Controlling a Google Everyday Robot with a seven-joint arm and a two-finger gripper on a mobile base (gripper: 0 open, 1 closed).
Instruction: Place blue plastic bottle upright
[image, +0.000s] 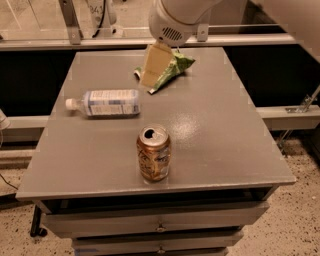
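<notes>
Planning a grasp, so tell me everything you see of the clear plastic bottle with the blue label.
The small clear plastic bottle with pale blue-and-white label lies on its side on the grey table, left of centre, its white cap on and pointing left. Only the table touches it. The robot's pale hand hangs behind and to its right, over the green snack bag, clear of the bottle.

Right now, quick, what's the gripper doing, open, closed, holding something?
Gripper: open or closed cannot be told; it hangs by the green snack bag, clear of the blue plastic bottle lying on its side.
</notes>
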